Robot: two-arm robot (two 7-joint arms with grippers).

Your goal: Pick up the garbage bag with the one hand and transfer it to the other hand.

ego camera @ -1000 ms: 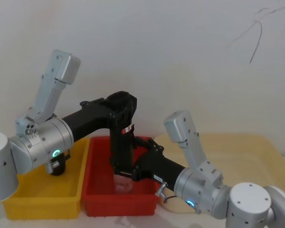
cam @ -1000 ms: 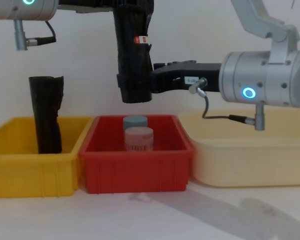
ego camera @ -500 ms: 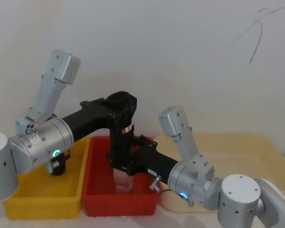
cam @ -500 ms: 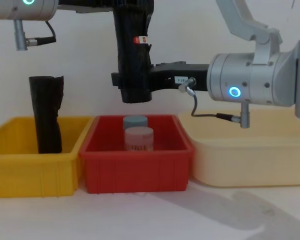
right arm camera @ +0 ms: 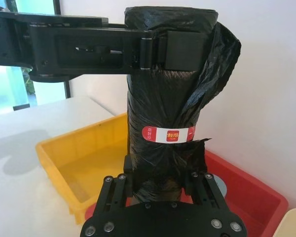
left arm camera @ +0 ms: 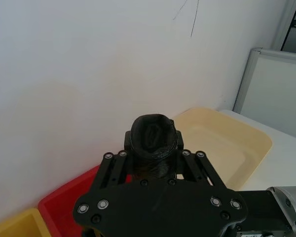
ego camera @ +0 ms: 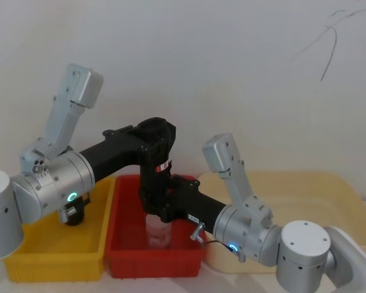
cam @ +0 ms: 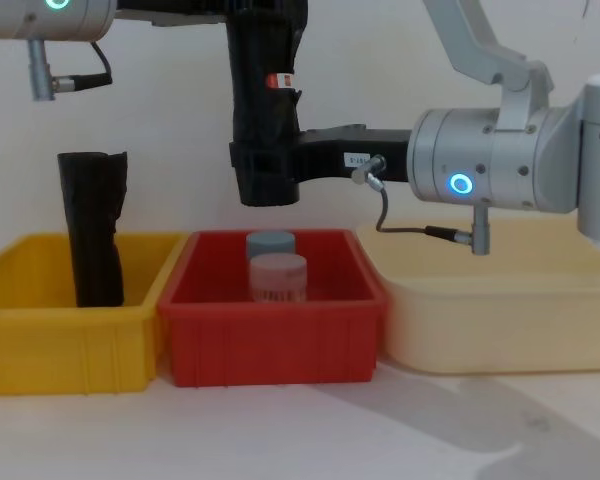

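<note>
White wall [ego camera: 244, 67], left hand [ego camera: 156, 138] clamps garbage bag [cam: 264, 112], right hand [cam: 268, 168] lower

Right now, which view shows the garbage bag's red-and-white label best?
Right wrist view: the label on the garbage bag faces the camera, large and unobstructed. Head and chest views show it small, side-on. The left wrist view looks down onto the bag's top end.

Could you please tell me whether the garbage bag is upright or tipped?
Upright: the garbage bag hangs vertical above the red bin, its top clamped in the left gripper, the right gripper at its lower part.
</note>
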